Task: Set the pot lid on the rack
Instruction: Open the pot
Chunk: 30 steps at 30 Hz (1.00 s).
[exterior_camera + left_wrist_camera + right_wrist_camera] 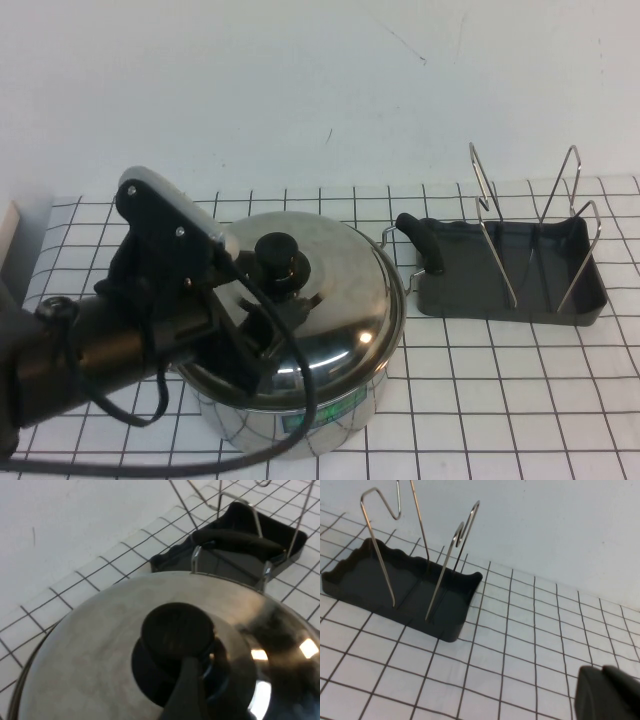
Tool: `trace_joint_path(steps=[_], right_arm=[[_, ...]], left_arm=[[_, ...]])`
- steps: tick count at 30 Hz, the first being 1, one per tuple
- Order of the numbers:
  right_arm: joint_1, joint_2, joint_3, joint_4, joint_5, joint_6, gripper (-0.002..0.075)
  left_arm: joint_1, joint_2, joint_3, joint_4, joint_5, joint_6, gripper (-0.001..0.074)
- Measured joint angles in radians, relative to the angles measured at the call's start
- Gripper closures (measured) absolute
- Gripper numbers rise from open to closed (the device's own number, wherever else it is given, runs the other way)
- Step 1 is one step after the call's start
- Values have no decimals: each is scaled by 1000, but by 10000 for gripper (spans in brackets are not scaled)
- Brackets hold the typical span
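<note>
The pot lid is shiny, domed steel with a black knob and lies on the steel pot at the front left. My left gripper hovers over the lid just beside the knob and looks open and empty. In the left wrist view one dark finger touches the near edge of the knob on the lid. The rack is a dark grey tray with tall wire loops, right of the pot. The right wrist view shows the rack. My right gripper is shut and empty over the grid mat, and it is out of the high view.
The pot's black handle points at the rack's near end and almost touches it. The white grid mat covers the table, and a white wall rises behind. A cable hangs from the left arm in front of the pot.
</note>
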State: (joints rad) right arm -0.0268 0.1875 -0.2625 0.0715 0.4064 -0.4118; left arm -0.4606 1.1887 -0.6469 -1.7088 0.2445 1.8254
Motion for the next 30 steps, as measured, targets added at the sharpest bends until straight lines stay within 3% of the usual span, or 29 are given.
trace_joint_path(steps=[4, 15, 19, 23, 30], right_arm=[[0, 0, 0, 0, -1, 0, 729], [0, 0, 0, 0, -3, 0, 729], [0, 0, 0, 0, -5, 0, 729], [0, 0, 0, 0, -5, 0, 729], [0, 0, 0, 0, -5, 0, 729]], left_arm=[[0, 54, -40, -4, -49, -42, 137], [0, 212, -137, -8, -61, -129, 128], [0, 242, -163, -10, -64, -153, 204], [0, 244, -167, -15, -69, -153, 410], [0, 233, -170, -13, -65, -153, 406]])
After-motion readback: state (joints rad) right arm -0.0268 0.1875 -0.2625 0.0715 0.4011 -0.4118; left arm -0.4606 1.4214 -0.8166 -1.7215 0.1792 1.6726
